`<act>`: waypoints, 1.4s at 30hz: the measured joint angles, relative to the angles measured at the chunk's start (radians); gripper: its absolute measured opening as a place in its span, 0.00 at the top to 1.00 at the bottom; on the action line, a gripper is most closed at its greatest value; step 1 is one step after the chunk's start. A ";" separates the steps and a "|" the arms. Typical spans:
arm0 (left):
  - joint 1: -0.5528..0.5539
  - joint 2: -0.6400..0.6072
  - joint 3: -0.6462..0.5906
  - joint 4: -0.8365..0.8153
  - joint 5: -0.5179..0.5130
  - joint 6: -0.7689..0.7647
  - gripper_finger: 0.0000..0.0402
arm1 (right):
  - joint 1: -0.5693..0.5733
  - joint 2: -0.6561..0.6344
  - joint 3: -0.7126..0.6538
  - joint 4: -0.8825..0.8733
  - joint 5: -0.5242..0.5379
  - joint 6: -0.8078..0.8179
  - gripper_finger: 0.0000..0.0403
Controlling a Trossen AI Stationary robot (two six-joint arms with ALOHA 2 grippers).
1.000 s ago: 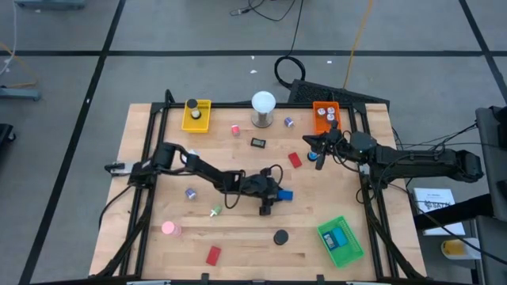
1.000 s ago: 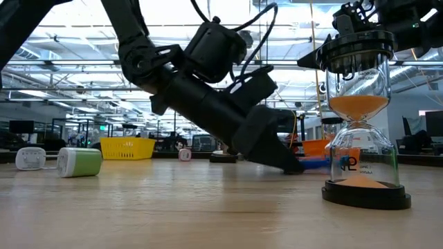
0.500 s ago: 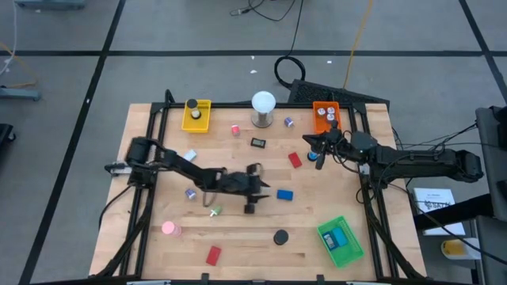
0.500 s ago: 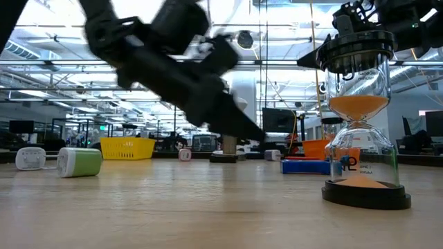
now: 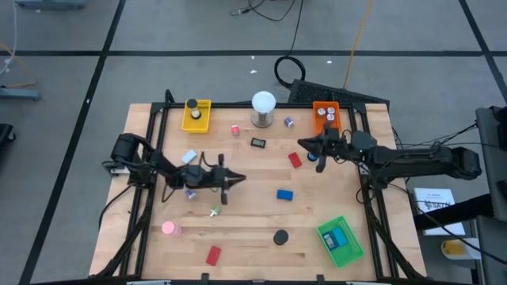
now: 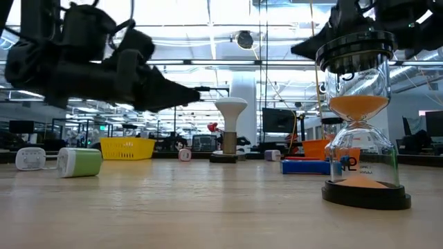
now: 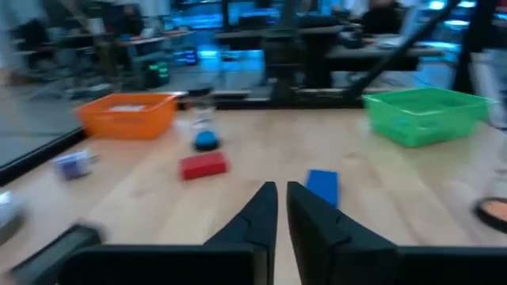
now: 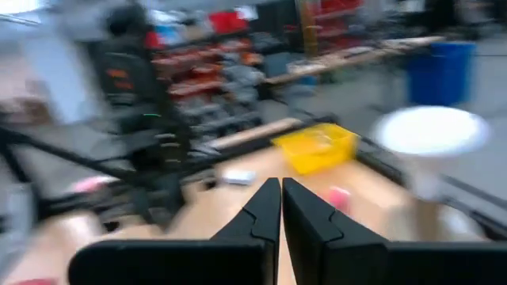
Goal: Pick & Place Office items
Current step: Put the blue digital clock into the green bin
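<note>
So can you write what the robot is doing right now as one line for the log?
left end effector: shut, empty, above table left of blue block | right end effector: shut, empty, near red block | blue block: on table

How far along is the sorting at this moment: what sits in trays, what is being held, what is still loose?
Done: items sit in the yellow tray, orange tray and green tray. In hand: nothing; the left gripper and right gripper are shut and empty. Left: blue block, red block, black disc and other pieces lie loose on the table.
</note>
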 joint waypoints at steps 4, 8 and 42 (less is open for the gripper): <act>0.001 0.001 -0.064 0.108 -0.075 -0.007 0.98 | 0.011 0.085 0.001 0.167 -0.004 0.074 0.98; 0.001 0.002 -0.105 0.145 -0.076 -0.013 0.99 | 0.048 0.207 0.000 0.352 -0.013 0.105 0.98; 0.001 0.001 -0.113 0.078 -0.076 -0.035 0.87 | 0.410 0.775 0.637 -1.021 0.149 0.175 0.31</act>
